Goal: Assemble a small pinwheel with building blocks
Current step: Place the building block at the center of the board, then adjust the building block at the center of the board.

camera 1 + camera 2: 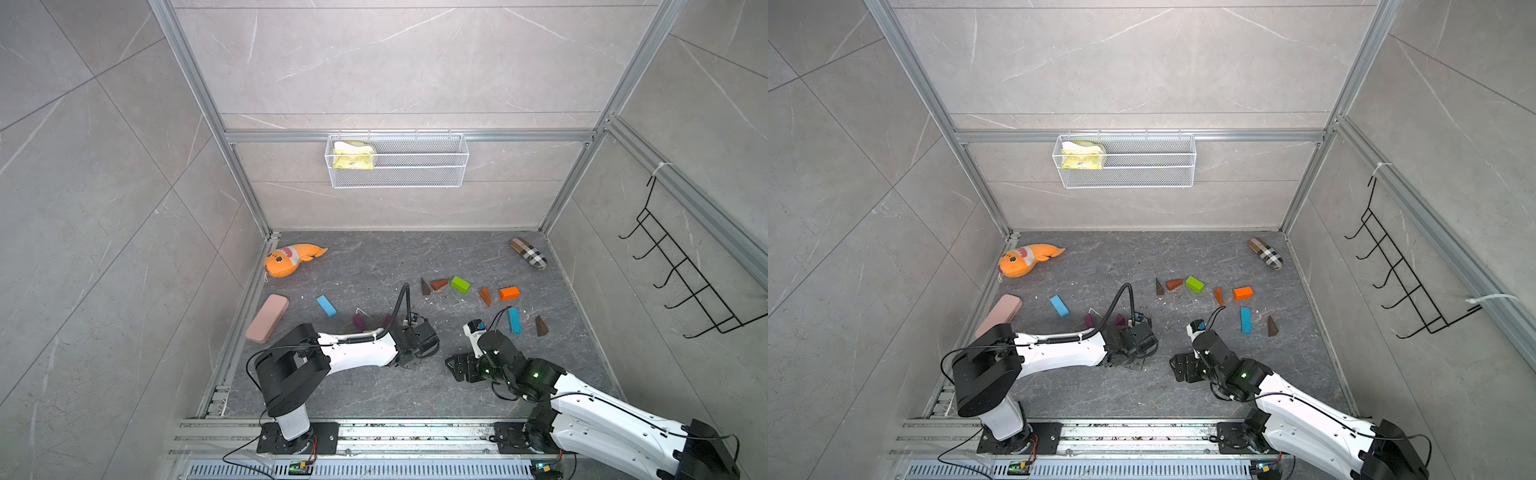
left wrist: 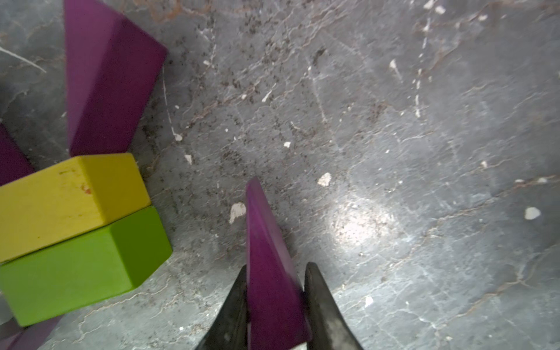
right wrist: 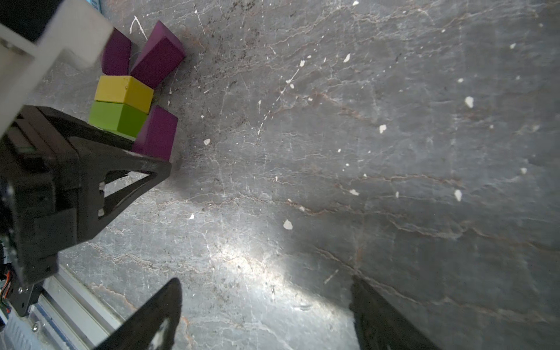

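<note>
Core assy: yellow brick (image 2: 69, 200) and green brick (image 2: 81, 266) lie flat, long faces touching. Two purple wedges (image 3: 157, 54) fan out, narrow ends against yellow brick. Third purple wedge (image 2: 269, 272) lies by green brick; fourth is clamped in left gripper (image 2: 277, 266), near green brick, not touching. Loose, well apart: second green brick (image 1: 460, 284), orange brick (image 1: 509, 293), two light-blue bars (image 1: 326, 306), four brown wedges (image 1: 439, 284).
</note>
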Robot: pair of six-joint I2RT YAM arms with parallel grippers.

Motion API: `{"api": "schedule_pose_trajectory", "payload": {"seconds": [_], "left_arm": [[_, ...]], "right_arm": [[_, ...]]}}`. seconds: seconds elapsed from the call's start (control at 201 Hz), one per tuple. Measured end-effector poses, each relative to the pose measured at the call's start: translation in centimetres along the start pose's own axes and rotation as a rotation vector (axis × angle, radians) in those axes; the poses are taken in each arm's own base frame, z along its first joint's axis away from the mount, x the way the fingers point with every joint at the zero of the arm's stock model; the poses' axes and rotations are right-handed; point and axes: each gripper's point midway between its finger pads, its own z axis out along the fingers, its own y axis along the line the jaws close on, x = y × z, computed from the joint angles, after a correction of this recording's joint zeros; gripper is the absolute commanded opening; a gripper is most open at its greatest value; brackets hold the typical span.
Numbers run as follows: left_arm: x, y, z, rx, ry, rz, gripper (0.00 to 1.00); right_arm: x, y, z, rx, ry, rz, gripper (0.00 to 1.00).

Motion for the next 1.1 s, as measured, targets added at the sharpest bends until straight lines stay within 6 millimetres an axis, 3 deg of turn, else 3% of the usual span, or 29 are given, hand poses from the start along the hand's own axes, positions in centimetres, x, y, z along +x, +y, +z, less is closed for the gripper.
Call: {"api": "schedule_pose_trajectory", "payload": {"seconds": [0.468, 0.707, 0.806, 0.911, 1.095], "left_arm": [[0.9, 0.2, 1.2, 0.002, 0.007, -0.011, 0.40], [0.6, -0.4, 0.5, 0.024, -0.015, 0.003, 0.47], [-0.3, -0.3, -1.9, 0.061, -0.053, 0.010, 0.48], [-1.6, 0.2, -6.1, 0.120, -0.128, 0.019, 0.53], [-3.1, 4.3, -13.8, 0.152, -0.285, 0.029, 0.69]], "right_arm": [[0.2, -0.4, 0.3, 0.023, 0.010, -0.001, 0.88], [0.5, -0.7, 0.6, 0.040, 0.023, -0.002, 0.87], [1.0, -0.7, 1.1, 0.055, 0.051, -0.003, 0.86], [1.6, 0.0, 1.8, 0.067, 0.079, -0.005, 0.85], [1.7, 3.9, 2.9, 0.123, 0.086, -0.052, 0.86]]}}
